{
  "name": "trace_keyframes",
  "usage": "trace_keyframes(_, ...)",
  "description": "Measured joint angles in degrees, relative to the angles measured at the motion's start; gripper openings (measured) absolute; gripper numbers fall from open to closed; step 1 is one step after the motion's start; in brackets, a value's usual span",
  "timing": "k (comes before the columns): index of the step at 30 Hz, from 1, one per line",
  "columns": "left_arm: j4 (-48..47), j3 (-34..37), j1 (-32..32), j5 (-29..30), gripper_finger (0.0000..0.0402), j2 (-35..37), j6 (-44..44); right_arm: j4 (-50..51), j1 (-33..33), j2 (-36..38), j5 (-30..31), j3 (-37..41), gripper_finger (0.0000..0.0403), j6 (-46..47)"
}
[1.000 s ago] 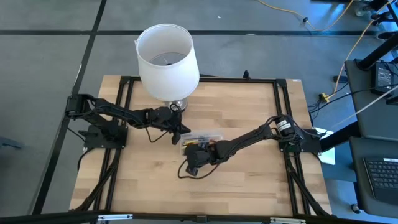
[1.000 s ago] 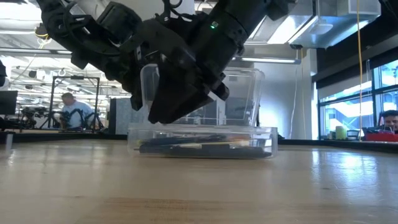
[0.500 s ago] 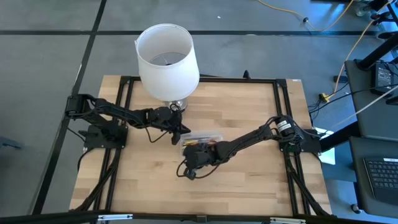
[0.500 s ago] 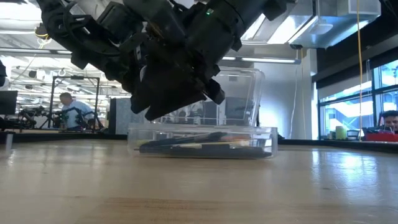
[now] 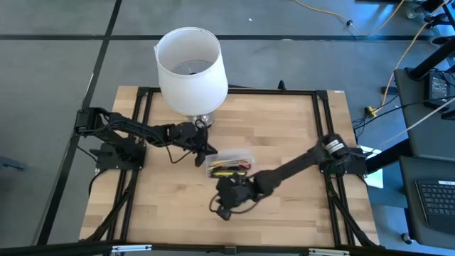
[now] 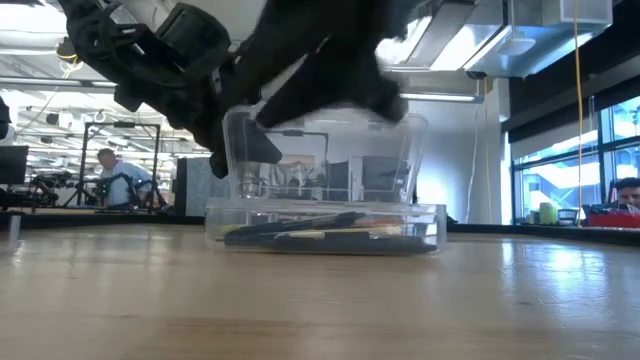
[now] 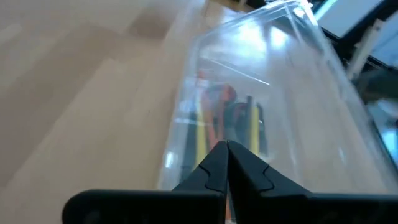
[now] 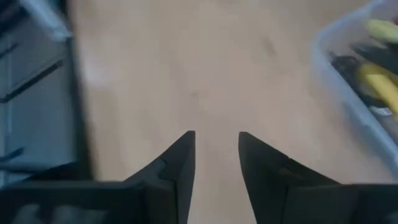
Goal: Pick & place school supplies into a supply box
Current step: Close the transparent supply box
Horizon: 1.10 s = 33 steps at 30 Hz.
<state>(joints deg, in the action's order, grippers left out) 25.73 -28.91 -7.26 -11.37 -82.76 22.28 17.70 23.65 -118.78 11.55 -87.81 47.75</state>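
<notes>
Left gripper [image 7: 226,144] pressed together at supply box [image 5: 229,162] edge, right gripper [image 8: 216,149] spread and empty beside it: clear lid slowly, don't nudge pencils [image 7: 201,134]

The small shallow clear plastic box [image 5: 229,163] sits near the middle of the wooden table [image 5: 291,128]. The pens and pencils [image 5: 229,166] lie inside it. The big white round shade [image 5: 190,69] stands behind it, at the table's far edge.

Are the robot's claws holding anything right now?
The left end effector is shut at the edge of the clear box; whether it pinches the wall is unclear. The right end effector is open and empty.
</notes>
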Motion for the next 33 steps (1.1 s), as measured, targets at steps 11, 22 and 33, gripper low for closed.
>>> trace_keyframes(11,-3.8,0.0,5.7,-2.2,0.0001,0.0,-0.9,14.0,6.9,11.6,6.3,-0.1,0.0126,-1.5)
trace_keyframes(22,-8.5,0.0,9.5,3.9,0.0001,0.0,1.3,22.5,2.0,11.6,16.6,1.8,0.0126,-20.7)
trace_keyframes(33,-11.9,-0.2,8.2,3.7,0.0003,0.1,1.4,12.9,-8.6,11.5,8.9,10.4,0.0126,-41.4)
